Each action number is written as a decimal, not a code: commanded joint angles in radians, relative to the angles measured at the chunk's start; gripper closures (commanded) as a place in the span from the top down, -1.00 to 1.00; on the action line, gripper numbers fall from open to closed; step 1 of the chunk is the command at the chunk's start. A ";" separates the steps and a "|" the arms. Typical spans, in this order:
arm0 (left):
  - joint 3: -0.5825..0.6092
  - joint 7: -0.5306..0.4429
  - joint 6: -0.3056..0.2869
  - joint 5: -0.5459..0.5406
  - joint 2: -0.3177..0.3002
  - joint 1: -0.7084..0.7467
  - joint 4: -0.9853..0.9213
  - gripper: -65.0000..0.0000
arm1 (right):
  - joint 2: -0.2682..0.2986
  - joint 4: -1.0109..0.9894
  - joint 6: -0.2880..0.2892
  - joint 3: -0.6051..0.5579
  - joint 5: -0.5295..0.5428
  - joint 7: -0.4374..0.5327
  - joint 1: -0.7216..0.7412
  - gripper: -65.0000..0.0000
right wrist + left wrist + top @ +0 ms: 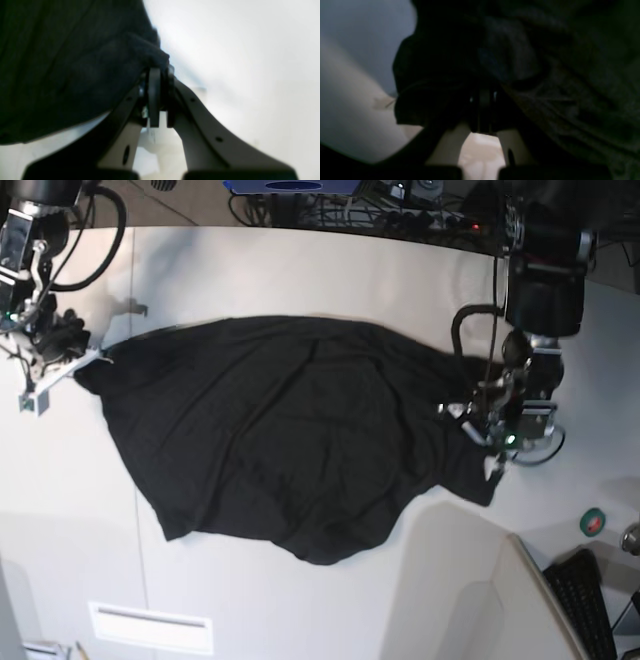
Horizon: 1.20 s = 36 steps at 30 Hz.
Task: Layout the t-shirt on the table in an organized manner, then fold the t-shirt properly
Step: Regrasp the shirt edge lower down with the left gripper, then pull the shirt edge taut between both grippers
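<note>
The black t-shirt (290,430) lies spread plain side up across the off-white table (300,270), stretched between the two arms with wrinkles and an uneven lower edge. At the shirt's left end in the base view, my right gripper (90,358) is shut on a corner of the cloth; the right wrist view shows its jaws pinching a bunched tip of the t-shirt (62,62) at the right gripper (160,75). On the shirt's right end my left gripper (490,452) is shut on the fabric. The left wrist view is dark, with the t-shirt (545,75) draped over the left gripper (482,100).
A green tape roll (593,523) and a black keyboard (585,600) sit at the lower right. Cables and equipment (400,205) line the far edge. A thin seam (134,300) runs down the table's left side, and a white label (150,627) lies near the front.
</note>
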 commanded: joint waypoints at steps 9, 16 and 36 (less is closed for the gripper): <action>0.058 -0.178 -0.009 -0.040 0.099 -0.241 -0.251 -1.00 | 0.011 0.023 0.002 0.003 0.006 -0.016 0.031 -1.00; -0.112 -0.071 -0.009 -0.031 0.029 0.067 0.252 -1.00 | 0.007 0.024 0.004 0.003 0.009 -0.041 -0.023 -1.00; -0.557 -0.076 -0.009 -0.037 0.092 0.607 0.642 -1.00 | -0.044 0.129 0.008 -0.005 0.009 -0.045 -0.161 -1.00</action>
